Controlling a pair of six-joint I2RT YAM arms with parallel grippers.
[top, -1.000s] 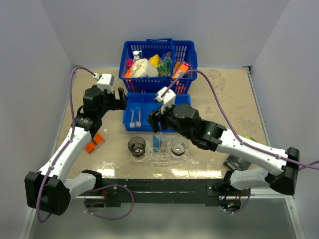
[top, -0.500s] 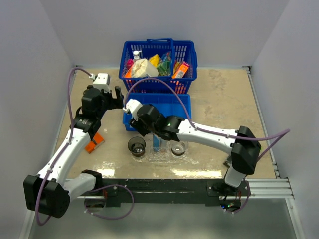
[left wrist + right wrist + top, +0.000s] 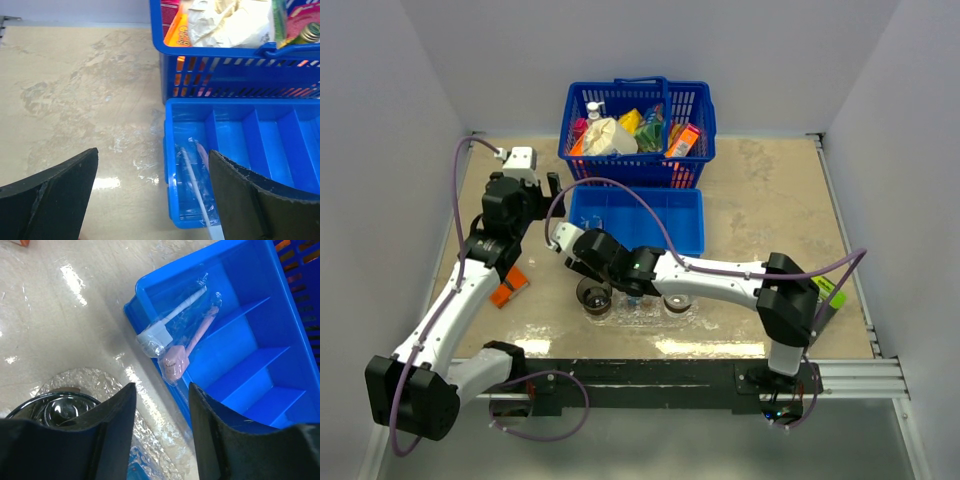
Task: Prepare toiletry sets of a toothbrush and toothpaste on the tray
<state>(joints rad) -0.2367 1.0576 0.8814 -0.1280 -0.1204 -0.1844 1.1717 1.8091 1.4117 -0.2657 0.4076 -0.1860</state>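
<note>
Two clear-wrapped toothbrushes lie in the left compartment of the blue divided bin point(image 3: 250, 340): one white point(image 3: 172, 317), one pink point(image 3: 192, 340). They also show in the left wrist view point(image 3: 192, 175). My right gripper point(image 3: 161, 407) is open and empty, just above the bin's near left corner and the clear bumpy tray point(image 3: 102, 380). In the top view it point(image 3: 572, 248) hangs beside the left smoky cup point(image 3: 594, 293). A second cup point(image 3: 677, 300) stands on the tray point(image 3: 638, 315). The toothpaste on the tray is mostly hidden under my right arm. My left gripper point(image 3: 152, 200) is open and empty, left of the bin.
A blue handled basket point(image 3: 638, 125) full of packets and a white pump bottle point(image 3: 594, 108) stands behind the bin. An orange object point(image 3: 508, 287) lies on the table under my left arm. Something green point(image 3: 830, 292) shows at the right arm's elbow.
My right arm has swung left, from over the bin's middle to its left end above the toothbrushes. My left gripper has drawn back a little to the left.
</note>
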